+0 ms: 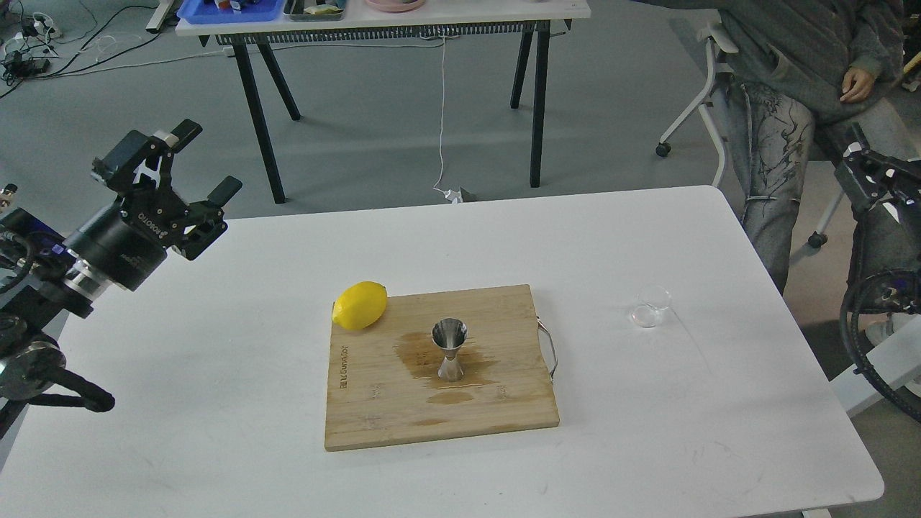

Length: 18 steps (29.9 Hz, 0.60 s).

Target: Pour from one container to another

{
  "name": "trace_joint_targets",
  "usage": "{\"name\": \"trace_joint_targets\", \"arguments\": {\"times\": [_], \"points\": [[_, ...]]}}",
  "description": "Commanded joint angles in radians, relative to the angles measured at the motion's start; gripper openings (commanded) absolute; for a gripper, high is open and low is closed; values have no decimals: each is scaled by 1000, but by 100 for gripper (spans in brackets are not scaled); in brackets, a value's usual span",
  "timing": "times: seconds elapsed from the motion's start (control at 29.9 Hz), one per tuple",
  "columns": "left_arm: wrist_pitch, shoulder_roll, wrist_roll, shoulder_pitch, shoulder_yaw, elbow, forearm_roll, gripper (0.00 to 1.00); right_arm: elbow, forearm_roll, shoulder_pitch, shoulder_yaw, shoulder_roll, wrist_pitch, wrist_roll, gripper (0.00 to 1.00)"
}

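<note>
The small clear cup (pixel 651 306) stands upright on the white table (pixel 216 403), to the right of the wooden cutting board (pixel 374 403). The steel jigger (pixel 450 350) stands upright on the board in a wet brown stain. My left gripper (pixel 206 161) hangs open and empty above the table's far left corner, far from both. My right gripper (pixel 872 175) is at the right edge of the view, past the table and above and to the right of the cup. It looks dark and its fingers cannot be told apart.
A yellow lemon (pixel 360 305) rests at the board's far left corner. The board's metal handle (pixel 550 350) sticks out on the right. A seated person (pixel 806 65) and a wheeled chair (pixel 701 86) are behind the table's right side. Another table (pixel 381 21) stands further back.
</note>
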Motion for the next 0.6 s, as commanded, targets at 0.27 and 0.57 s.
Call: {"name": "trace_joint_targets", "arguments": {"times": [0.27, 0.57], "points": [[0, -13, 0, 22, 0, 16, 1, 96, 259, 30, -235, 148, 2, -588, 55, 96], [0, -14, 0, 33, 0, 18, 1, 96, 265, 0, -220, -18, -4, -818, 61, 96]]}}
